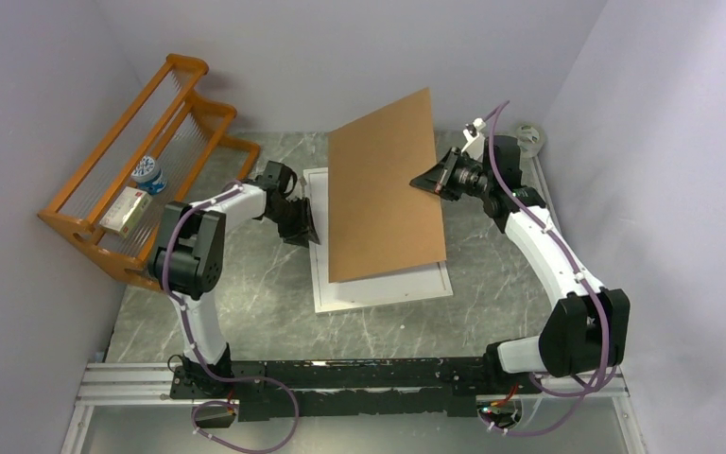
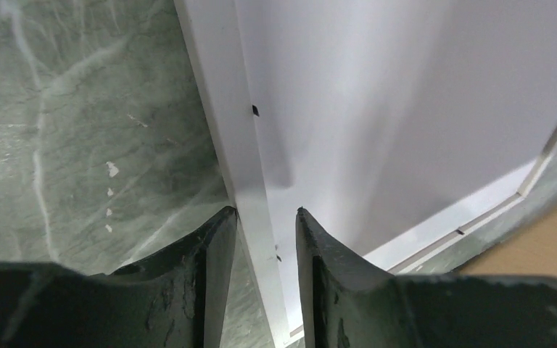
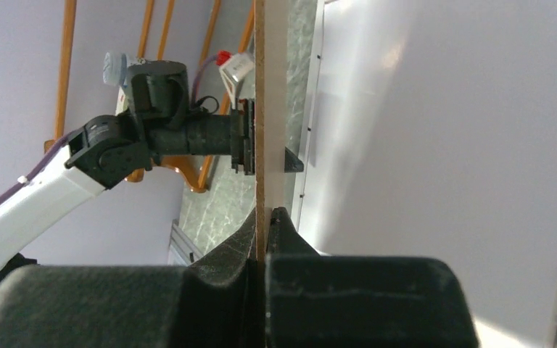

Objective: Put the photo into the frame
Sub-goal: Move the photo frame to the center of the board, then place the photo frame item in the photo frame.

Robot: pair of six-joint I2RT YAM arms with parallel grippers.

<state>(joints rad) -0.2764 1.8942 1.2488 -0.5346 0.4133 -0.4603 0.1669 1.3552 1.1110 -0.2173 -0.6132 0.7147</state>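
**Clerk:** Entry one, the frame?

**Keeper:** Frame [image 1: 383,288]: white, flat on the table [image 1: 246,312], its back uncovered. Left gripper [image 2: 267,214] sits at the frame's left rail. Its fingers are parted, one on either side of the rail, not visibly pinching it.

**Clerk:** Entry two, the backing board?

**Keeper:** Backing board [image 1: 383,194]: brown, raised above the frame and tilted, its near edge low over the frame's near end. Right gripper [image 3: 265,217] is at the frame's right side, clamped on the board's edge.

**Clerk:** Entry three, the photo?

**Keeper:** No printed face shows in any view. A plain white sheet [image 2: 377,109] fills the frame's opening; whether that is the photo lying face down cannot be told.

**Clerk:** Progress?

**Keeper:** By judgement, the back is off. Remaining: see the photo seated inside the frame, lower the board, close the back.
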